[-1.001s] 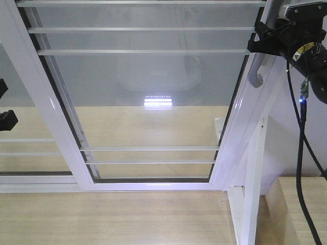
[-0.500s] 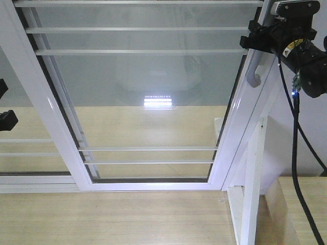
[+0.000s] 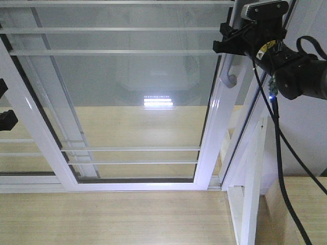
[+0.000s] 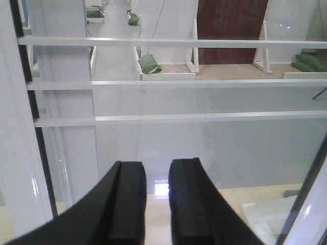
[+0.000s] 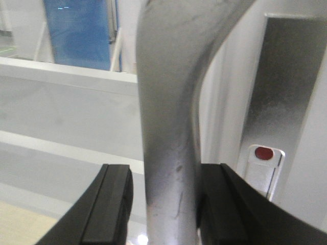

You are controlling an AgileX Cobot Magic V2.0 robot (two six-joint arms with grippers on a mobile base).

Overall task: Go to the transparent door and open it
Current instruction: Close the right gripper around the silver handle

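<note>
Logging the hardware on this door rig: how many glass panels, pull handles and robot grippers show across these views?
Barred clear-glass panels in white frames: 2, the transparent door and a handleless panel behind it
Handles: 1, the curved silver pull handle
Black grippers: 2, left gripper and right gripper
Total: 5

I lose the pull handle (image 5: pixel 168 102) past the view's edges above and below my right pincer (image 5: pixel 166 178), blurred close-up; my left pincer (image 4: pixel 157 173) is cropped behind its fingers.
</note>
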